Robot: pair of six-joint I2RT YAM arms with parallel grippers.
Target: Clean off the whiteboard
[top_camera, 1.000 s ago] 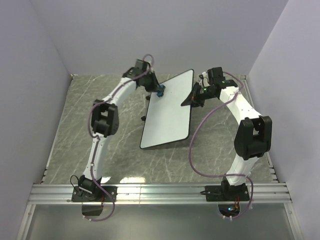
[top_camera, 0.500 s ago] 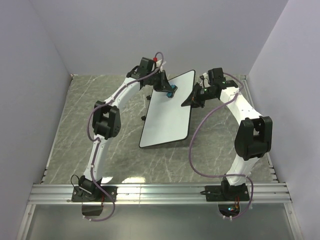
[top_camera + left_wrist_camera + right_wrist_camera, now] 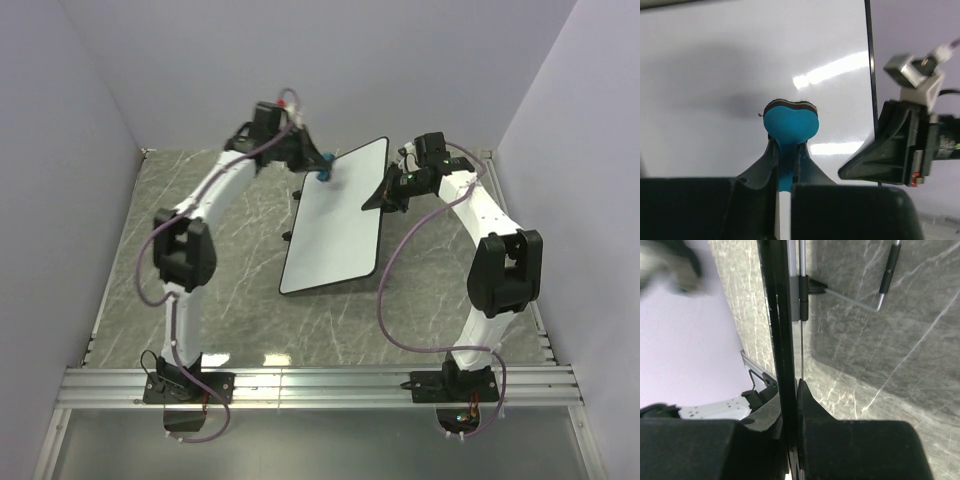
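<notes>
Left arm [image 3: 183, 252], right arm [image 3: 505, 272] outstretched; left fingers [image 3: 761, 169], right fingers [image 3: 808, 406] pinched together.

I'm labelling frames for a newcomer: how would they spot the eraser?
A large whiteboard sits on the grey marbled table. Near its far left corner the left gripper pinches the eraser: small, and the only bright blue thing here.

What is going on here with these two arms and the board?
Two robot arms are working on a whiteboard that stands on a marble-patterned table. The right gripper is shut on the board's right edge. The left gripper is shut on a blue eraser, held at the board's far left corner. The board surface in view looks clean, with no writing visible.
</notes>
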